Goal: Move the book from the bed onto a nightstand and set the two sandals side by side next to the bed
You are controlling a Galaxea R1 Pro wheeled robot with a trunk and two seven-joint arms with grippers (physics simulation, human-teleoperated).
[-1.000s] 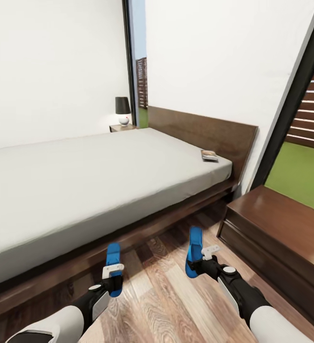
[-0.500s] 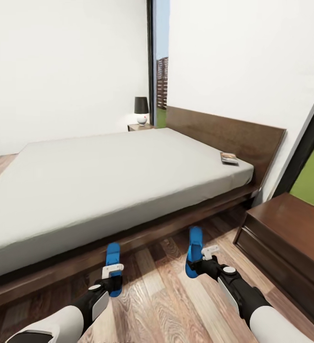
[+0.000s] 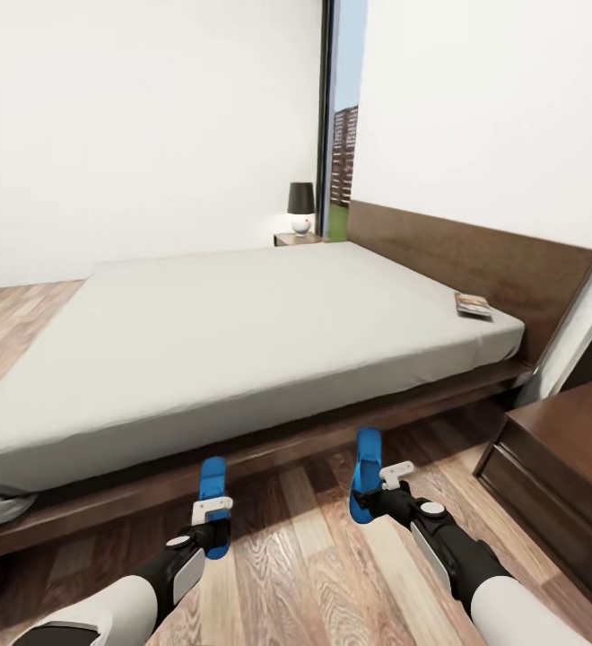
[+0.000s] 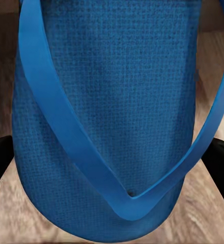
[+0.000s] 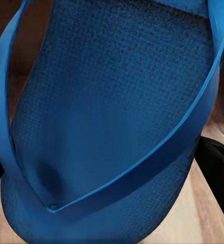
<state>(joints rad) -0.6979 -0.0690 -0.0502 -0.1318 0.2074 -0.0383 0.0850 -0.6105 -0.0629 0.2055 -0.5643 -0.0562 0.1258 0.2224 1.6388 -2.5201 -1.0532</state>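
In front of bed (image 3: 242, 305), each hand, L (image 3: 213, 519) & R (image 3: 374, 489), grips a blue sandal; book (image 3: 473, 305) far off by headboard.

Two blue sandals are counted in the head view: one sandal (image 3: 213, 501) at seven o'clock and a second sandal (image 3: 364, 470) at five o'clock. Two grippers are counted, a left gripper (image 3: 212, 529) and a right gripper (image 3: 378, 495), each closed on one sandal. One bed (image 3: 242, 332) is counted at the centre. One book (image 3: 473, 305) is counted at three o'clock on the mattress. One nightstand (image 3: 294, 239) is counted at twelve o'clock, and one lamp (image 3: 301, 207) is borne by it. A second nightstand (image 3: 565, 449) is counted at four o'clock.
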